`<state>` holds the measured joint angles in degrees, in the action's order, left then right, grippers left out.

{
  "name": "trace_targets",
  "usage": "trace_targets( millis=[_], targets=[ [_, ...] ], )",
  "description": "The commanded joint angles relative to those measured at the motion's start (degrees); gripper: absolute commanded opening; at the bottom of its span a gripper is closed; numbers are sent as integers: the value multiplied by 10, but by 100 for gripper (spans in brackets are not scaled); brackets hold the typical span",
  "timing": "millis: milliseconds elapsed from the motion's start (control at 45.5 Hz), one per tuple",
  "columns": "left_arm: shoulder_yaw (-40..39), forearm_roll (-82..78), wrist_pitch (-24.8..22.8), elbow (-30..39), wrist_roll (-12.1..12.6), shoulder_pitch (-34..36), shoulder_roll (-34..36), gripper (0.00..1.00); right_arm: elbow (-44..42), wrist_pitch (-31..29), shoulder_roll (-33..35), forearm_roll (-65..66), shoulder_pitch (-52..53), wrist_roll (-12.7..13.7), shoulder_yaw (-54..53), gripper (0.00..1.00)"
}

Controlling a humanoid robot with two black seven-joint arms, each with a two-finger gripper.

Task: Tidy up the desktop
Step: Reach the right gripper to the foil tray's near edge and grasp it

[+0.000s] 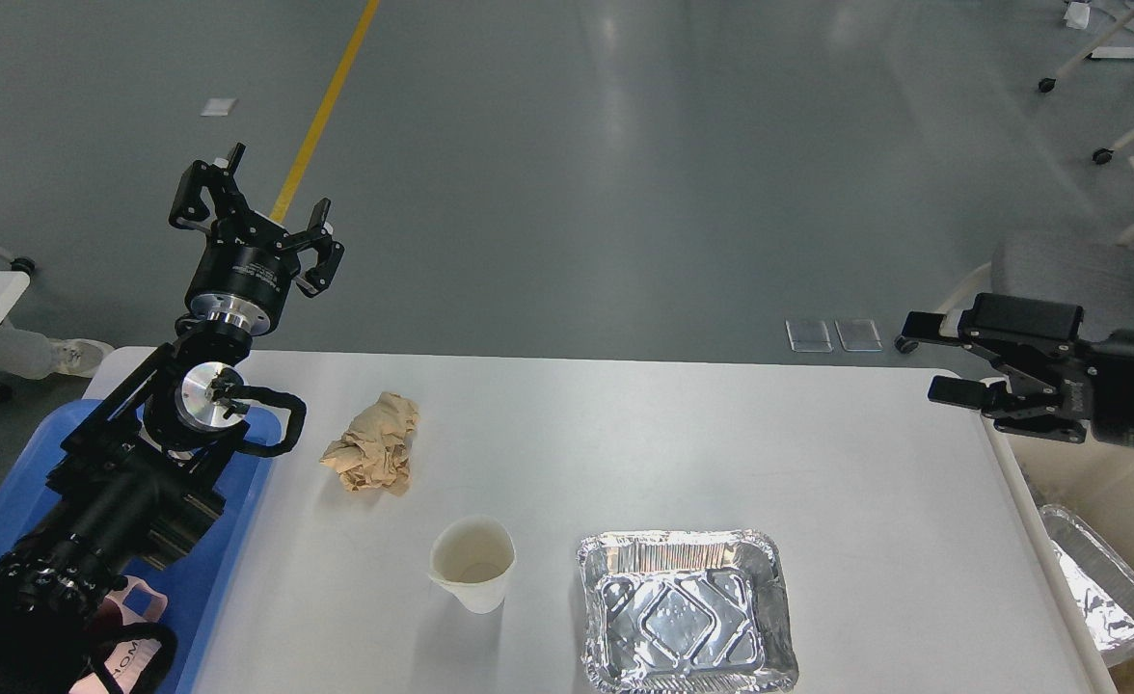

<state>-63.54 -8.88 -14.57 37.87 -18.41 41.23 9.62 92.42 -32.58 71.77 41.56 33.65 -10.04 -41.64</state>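
Observation:
The white desktop (683, 434) holds a crumpled brown paper ball (374, 445) at the left, a cream paper cup (472, 562) in front of it, and an empty foil tray (688, 610) at the front centre. My left gripper (251, 210) is open and empty, raised beyond the desktop's far left corner. My right gripper (929, 359) is open and empty, above the desktop's far right corner, fingers pointing left.
A blue plastic tray (22, 487) lies under my left arm at the left edge. A cream bin (1121, 487) stands off the right edge with a foil tray (1107, 593) inside. A grey chair (1078, 270) is behind the right gripper.

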Motion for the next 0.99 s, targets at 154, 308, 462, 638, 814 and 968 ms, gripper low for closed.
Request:
trace_targets(
  millis=[154, 308, 462, 638, 814, 968],
  targets=[
    [9, -1, 1, 0, 0, 0, -4, 97, 6, -70, 10, -2, 2, 12, -3, 98],
    [10, -1, 1, 0, 0, -1, -1, 97, 7, -106, 21, 16, 3, 27, -5, 95],
    [11, -1, 1, -1, 1, -4, -1, 97, 12, -107, 18, 105, 4, 92, -5, 96],
    [12, -2, 2, -1, 1, -5, -1, 97, 27, -108, 20, 161, 4, 131, -5, 97],
    [12, -6, 2, -1, 2, -6, -4, 97, 53, -108, -5, 193, 0, 173, -4, 97],
    [18, -8, 2, -1, 2, -9, -6, 97, 54, -109, -55, 230, -10, 206, 0, 97]
  ],
)
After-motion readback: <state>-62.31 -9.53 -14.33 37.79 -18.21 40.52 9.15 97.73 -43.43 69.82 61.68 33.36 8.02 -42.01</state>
